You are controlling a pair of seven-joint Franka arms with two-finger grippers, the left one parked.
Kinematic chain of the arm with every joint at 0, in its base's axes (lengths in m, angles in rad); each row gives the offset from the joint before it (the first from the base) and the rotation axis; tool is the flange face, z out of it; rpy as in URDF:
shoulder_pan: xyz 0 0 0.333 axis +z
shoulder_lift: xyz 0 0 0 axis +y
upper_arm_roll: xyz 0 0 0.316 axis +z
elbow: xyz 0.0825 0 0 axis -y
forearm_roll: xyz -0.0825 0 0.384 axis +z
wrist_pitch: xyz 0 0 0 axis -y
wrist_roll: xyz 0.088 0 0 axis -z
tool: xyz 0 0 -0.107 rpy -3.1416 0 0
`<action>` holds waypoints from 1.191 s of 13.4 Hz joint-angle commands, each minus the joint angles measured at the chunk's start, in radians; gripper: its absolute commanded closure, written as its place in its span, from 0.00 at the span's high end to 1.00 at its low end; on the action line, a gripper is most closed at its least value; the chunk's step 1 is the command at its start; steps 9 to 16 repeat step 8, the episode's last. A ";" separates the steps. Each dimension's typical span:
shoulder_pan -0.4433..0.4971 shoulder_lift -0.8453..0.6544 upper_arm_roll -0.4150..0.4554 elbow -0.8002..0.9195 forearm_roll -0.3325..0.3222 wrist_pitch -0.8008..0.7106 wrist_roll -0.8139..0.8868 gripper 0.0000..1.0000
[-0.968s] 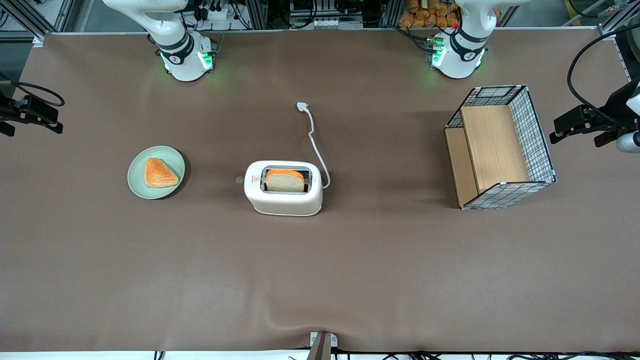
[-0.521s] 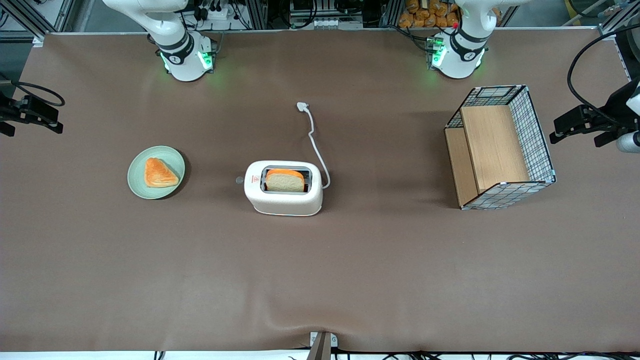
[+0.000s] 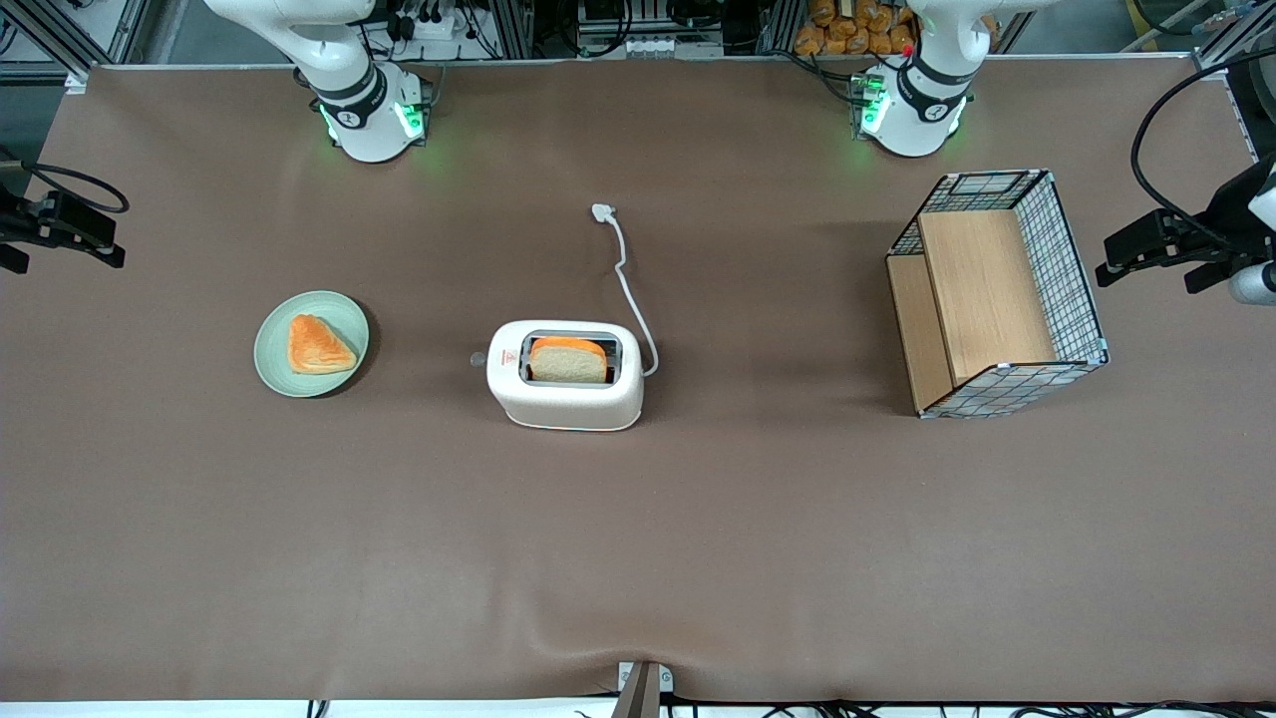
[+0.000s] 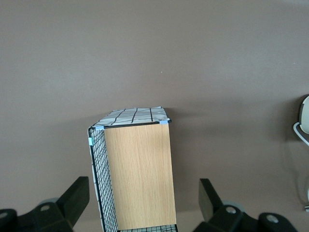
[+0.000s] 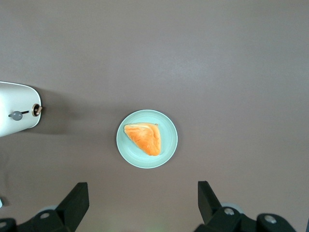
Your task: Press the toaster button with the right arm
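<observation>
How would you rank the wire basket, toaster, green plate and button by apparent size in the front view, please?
1. wire basket
2. toaster
3. green plate
4. button
The gripper hovers at the working arm's end.

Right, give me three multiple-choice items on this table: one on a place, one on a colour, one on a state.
1. Where is the pastry?
A. on the plate
B. in the toaster
C. in the wire basket

2. What colour is the plate?
A. red
B. pale green
C. black

3. How is the claw?
A. shut on the button
B. shut on the bread
C. open, holding nothing

Key: 1 A, the pastry lies on the plate; 2 B, the rim is pale green; 3 C, the right wrist view shows its fingers spread high above the plate.
</observation>
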 commanded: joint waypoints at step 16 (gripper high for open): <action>0.004 0.002 -0.004 0.003 -0.010 0.001 -0.012 1.00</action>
